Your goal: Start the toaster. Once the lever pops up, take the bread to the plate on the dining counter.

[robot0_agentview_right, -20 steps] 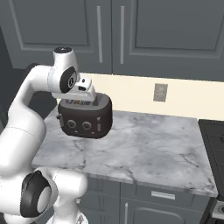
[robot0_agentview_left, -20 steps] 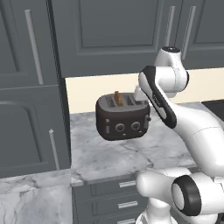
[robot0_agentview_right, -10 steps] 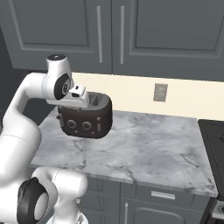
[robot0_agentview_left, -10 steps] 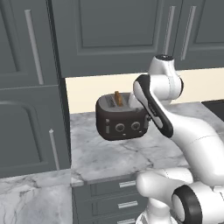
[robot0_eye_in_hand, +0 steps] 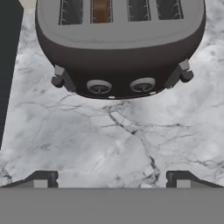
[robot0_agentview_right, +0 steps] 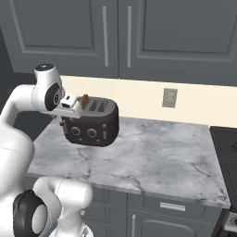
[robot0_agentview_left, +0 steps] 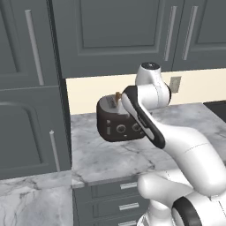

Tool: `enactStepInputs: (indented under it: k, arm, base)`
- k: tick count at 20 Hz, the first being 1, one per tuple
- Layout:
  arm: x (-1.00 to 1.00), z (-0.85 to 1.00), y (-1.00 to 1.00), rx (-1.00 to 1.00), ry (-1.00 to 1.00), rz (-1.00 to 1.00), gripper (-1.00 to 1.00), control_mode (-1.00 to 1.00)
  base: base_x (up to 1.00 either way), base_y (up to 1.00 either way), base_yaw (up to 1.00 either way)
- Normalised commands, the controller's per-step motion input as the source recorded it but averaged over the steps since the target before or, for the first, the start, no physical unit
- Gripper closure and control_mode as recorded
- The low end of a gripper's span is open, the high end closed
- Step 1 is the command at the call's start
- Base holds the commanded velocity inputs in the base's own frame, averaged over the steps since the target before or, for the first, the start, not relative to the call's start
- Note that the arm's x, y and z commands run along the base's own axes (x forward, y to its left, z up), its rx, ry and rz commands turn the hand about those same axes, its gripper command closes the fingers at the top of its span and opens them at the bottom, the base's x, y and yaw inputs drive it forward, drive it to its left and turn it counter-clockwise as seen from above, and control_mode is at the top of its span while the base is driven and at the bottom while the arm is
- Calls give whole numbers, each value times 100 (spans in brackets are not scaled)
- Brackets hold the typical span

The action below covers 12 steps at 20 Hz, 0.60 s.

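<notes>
The dark toaster point(robot0_agentview_left: 115, 127) point(robot0_agentview_right: 95, 126) stands on the marble worktop by the wall. The bread point(robot0_agentview_left: 117, 96) point(robot0_agentview_right: 84, 100) point(robot0_eye_in_hand: 101, 9) stands upright in one of its slots. In the hand view I see the toaster point(robot0_eye_in_hand: 118, 52) from above and in front, with its two knobs and a lever point(robot0_eye_in_hand: 59, 78) at each front corner. My gripper point(robot0_eye_in_hand: 111, 179) hangs open above the bare worktop in front of the toaster, with nothing between its fingertips point(robot0_eye_in_hand: 41, 178). My hand point(robot0_agentview_right: 69, 102) sits at the toaster's upper front edge. The plate and the dining counter are out of view.
The marble worktop point(robot0_agentview_right: 157, 157) stretches right of the toaster to a dark stove point(robot0_agentview_right: 227, 143). Grey wall cabinets point(robot0_agentview_right: 115, 32) hang above, and a wall socket point(robot0_agentview_right: 170, 97) sits on the cream backsplash. A tall grey cabinet point(robot0_agentview_left: 31, 110) stands to the left, with drawers point(robot0_agentview_left: 119, 194) below.
The jaws have gone from nearly shut to wide open. The hand has drawn back from the toaster's top toward its front. The toaster and bread stay put.
</notes>
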Motion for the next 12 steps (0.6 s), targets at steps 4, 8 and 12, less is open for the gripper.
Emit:
enactStepInputs:
  k: [4,8,12]
  arm:
    - [3,-20,31,0,-2,-6,-100,-100]
    - [10,-28,36,0,-4,-8,-100,-100]
    - [5,-35,36,0,-5,-8,-100,-100]
  base:
    - [0,0,0]
    - [0,0,0]
    - [0,0,0]
